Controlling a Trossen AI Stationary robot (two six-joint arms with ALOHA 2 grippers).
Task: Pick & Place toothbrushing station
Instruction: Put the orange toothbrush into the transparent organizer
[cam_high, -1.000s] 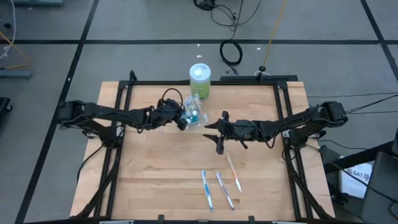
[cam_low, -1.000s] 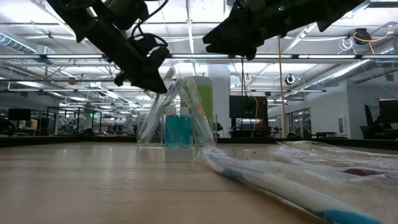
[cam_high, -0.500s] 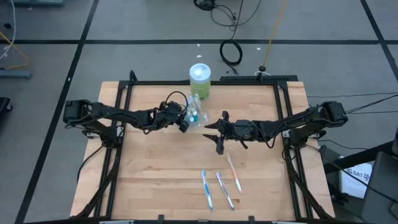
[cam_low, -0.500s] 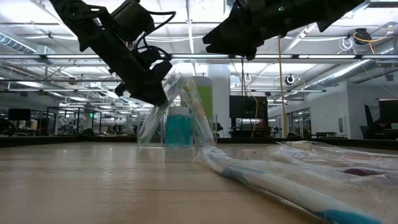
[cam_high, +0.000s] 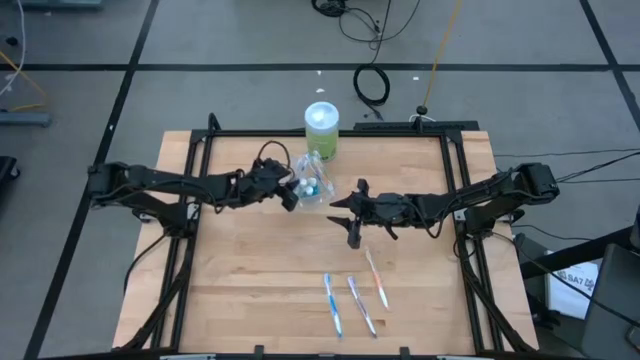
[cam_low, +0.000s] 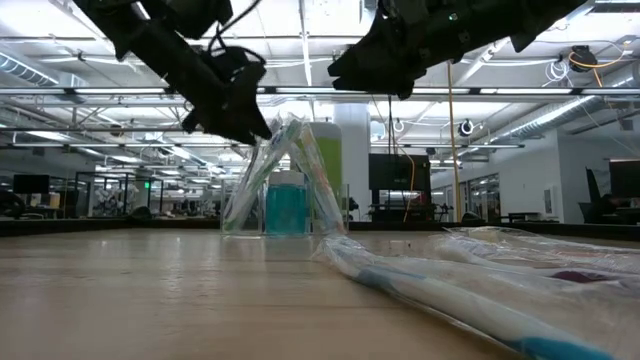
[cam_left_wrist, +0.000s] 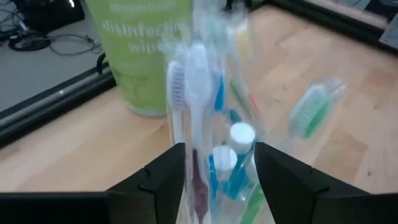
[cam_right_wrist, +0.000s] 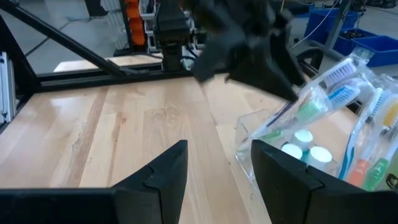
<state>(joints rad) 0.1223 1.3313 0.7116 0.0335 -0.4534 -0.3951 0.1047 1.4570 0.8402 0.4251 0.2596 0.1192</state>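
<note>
Left gripper (cam_left_wrist: 217, 163): jaws now spread wide, releasing toothbrush in clear cup (cam_high: 311, 187) | right gripper (cam_high: 352, 215): open, empty, waiting | three toothbrushes (cam_high: 353, 298) remain.

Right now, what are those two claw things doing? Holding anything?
Left gripper: open, at the clear cup of toothbrushes, gripping nothing.
Right gripper: open and empty, hovering beside the cup.

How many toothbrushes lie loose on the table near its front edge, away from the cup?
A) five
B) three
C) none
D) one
B: the high view shows three toothbrushes lying side by side on the bare wood, well apart from the cup at the back.
</note>
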